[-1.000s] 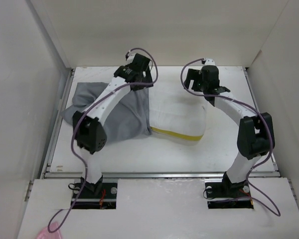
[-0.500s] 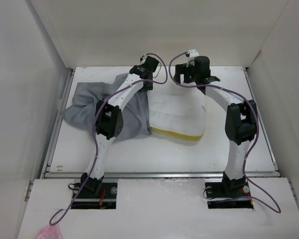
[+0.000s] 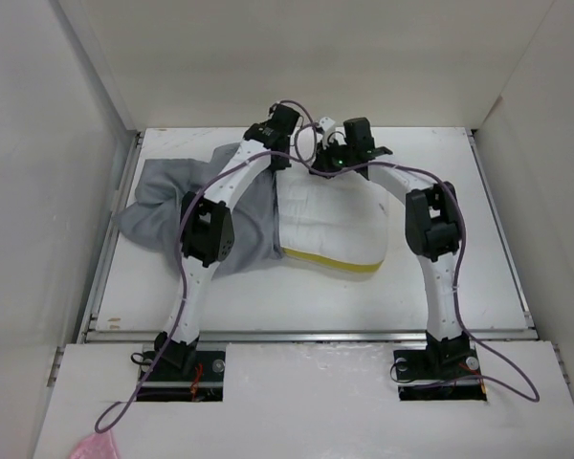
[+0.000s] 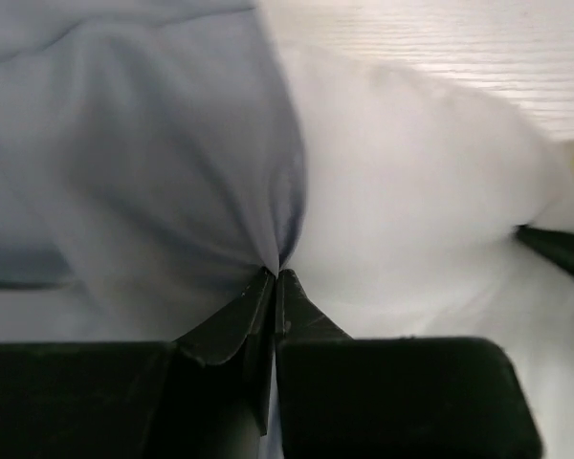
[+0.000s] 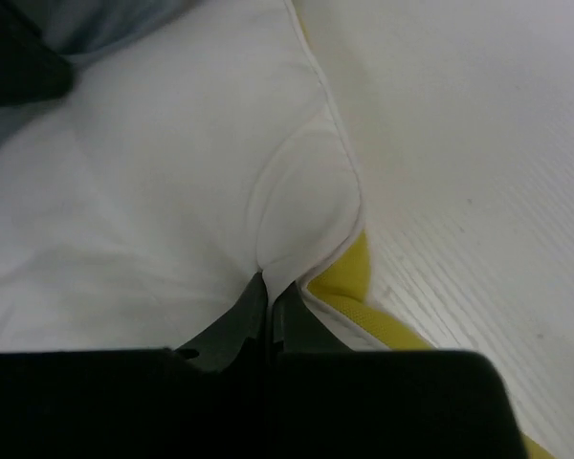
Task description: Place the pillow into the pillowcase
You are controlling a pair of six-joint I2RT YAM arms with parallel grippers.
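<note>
Over the last second the two grippers have converged at the far edge. The left gripper (image 4: pixel 275 275) is pinched on the pillowcase (image 4: pixel 153 163) hem. The right gripper (image 5: pixel 268 282), just beside it, is clamped on a corner of the pillow (image 5: pixel 172 172). The pillow lies below both grippers, mostly outside the case. Judgement: the corner is being fed to the mouth, and insertion has barely begun. The table (image 3: pixel 440 277) is white and slatted, with plain white walls (image 3: pixel 316 57) close around it.
</note>
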